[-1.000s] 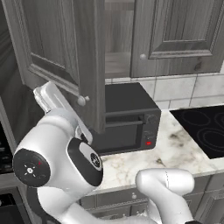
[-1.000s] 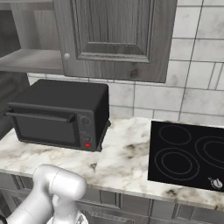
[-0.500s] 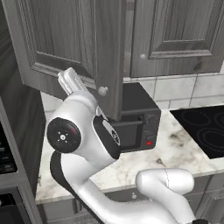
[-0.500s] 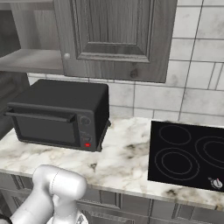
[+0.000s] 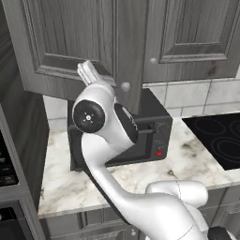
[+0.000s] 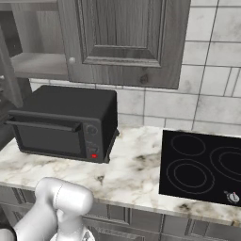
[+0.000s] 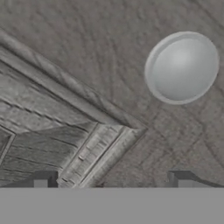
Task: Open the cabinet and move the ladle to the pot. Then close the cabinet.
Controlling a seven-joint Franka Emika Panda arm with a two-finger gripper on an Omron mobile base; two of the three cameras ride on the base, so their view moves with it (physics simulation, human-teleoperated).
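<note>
cabinet (image 6: pixel 123 42) door partly open w/ knob (image 6: pixel 71 60), microwave (image 6: pixel 63 123) below

Even, flat rendered light; soft, low-detail pictures.
The round silver cabinet knob (image 7: pixel 181 67) looks blurred at close range; the glossy black glass cooktop (image 6: pixel 202 162) shows no glare, and the black boxy microwave (image 6: pixel 66 123) casts a faint shadow.

A marbled white and grey countertop (image 6: pixel 136 162) runs along a tiled wall. On its left part sits a black boxy microwave (image 6: pixel 66 124), its door facing forward. To the right, a flat black cooktop (image 6: pixel 202 167) with burner rings lies flush in the counter surface.
</note>
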